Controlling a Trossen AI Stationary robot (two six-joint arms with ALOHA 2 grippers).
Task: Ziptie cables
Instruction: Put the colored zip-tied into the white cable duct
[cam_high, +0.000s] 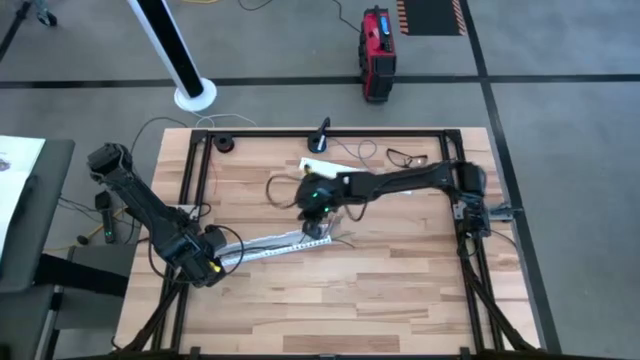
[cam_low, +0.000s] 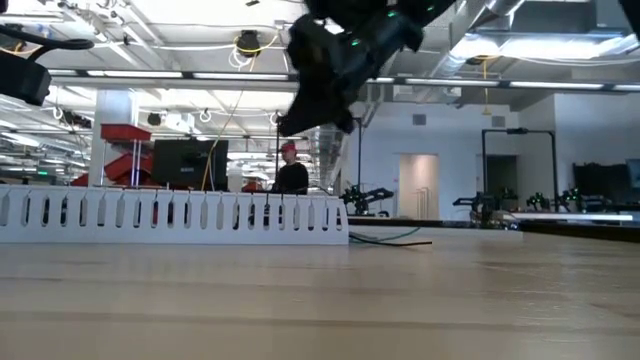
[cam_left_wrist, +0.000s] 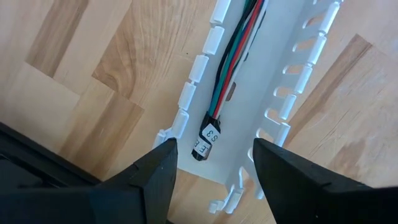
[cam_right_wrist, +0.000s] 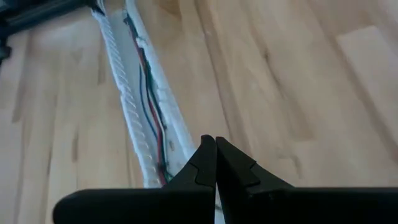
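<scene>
While you look straight down, you see the left end effector (cam_high: 212, 262) low at the near-left of the worktop (cam_high: 400, 280), at one end of the white slotted duct (cam_high: 270, 245) that lies slantwise across the wood; the right end effector (cam_high: 318, 222) sits over the duct's other end, with its arm reaching in from the far right. You cannot tell either one's finger state from above. From table height you get the duct (cam_low: 170, 220) side-on as a row of white teeth standing on the worktop (cam_low: 400, 300), a dark end effector (cam_low: 325, 95) hanging above its end and clear of it, and a person in a red cap (cam_low: 290, 172) far off in the room. Through the left wrist camera your fingers (cam_left_wrist: 155, 180) are spread, straddling the duct's end (cam_left_wrist: 249, 118), and the cables (cam_left_wrist: 233, 56), green, red and dark, lie inside the channel, ending in a labelled black plug (cam_left_wrist: 207, 140). Through the right wrist camera your fingers (cam_right_wrist: 200, 168) are pressed together with nothing visible between them, poised over the duct (cam_right_wrist: 127, 118), where the cables (cam_right_wrist: 149, 106) run along the trough.
</scene>
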